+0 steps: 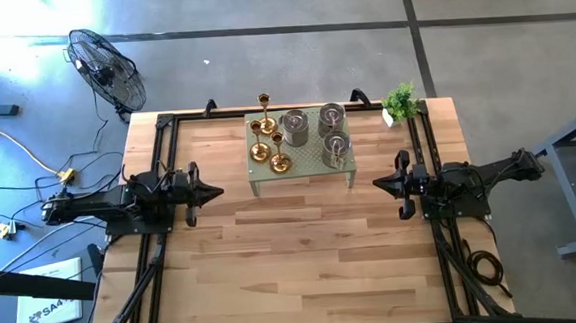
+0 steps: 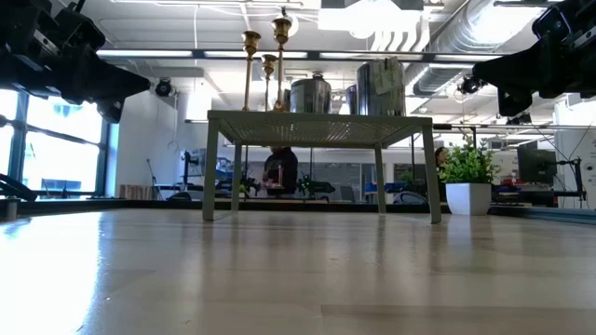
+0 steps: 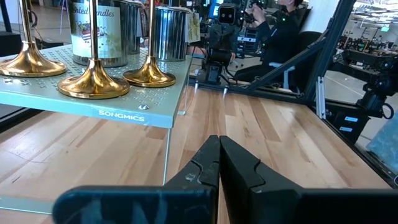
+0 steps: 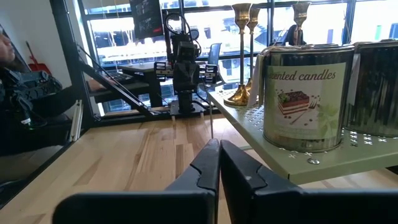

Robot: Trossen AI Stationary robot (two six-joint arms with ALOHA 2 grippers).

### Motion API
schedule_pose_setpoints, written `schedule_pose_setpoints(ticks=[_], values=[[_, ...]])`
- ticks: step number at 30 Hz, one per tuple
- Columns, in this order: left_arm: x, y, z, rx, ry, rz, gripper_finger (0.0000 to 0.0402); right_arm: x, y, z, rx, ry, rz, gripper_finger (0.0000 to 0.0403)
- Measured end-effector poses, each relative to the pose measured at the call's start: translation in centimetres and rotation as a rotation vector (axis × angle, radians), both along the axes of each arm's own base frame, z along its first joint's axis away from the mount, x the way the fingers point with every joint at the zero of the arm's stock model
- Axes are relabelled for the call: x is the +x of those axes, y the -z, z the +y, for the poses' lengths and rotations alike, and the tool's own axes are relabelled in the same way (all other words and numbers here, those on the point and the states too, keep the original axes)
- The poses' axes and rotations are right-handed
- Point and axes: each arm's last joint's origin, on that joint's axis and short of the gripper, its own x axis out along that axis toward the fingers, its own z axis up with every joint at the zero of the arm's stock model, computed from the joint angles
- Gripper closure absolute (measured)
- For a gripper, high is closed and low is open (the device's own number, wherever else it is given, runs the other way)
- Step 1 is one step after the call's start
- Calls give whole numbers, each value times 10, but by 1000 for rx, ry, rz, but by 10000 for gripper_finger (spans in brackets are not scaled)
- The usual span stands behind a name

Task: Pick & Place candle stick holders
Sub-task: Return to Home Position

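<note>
- Parking both arms looks like the only step left: the left gripper point(image 1: 215, 194) and right gripper point(image 1: 378, 183), fingers pressed together and empty, flank the table's middle.
- Retract outward, away from the shelf point(image 1: 308, 166).
- All three candle stick holders point(image 1: 295, 129) stand on it.

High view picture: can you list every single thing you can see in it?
gold candle holders: three, shiny gold, on the left part of the shelf
candle tins: three, silvery, on the right part of the shelf
shelf: one, pale green, middle of the table near the picture's top
potted plant: one, green, table's top right corner
table: one, light wood, under everything
fan: one, black, on the floor at upper left
cables: a few, yellow and dark, on the floor at left
left gripper: one, dark, shut and empty, left side of the table
right gripper: one, dark, shut and empty, right side of the table
</note>
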Motion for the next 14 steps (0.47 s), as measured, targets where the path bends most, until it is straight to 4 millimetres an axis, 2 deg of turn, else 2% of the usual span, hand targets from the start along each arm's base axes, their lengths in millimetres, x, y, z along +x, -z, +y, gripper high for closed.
schedule_pose_setpoints(ticks=[14], values=[[0, 0, 0, 0, 0, 0, 401, 0, 0, 0, 0, 0, 0, 397]])
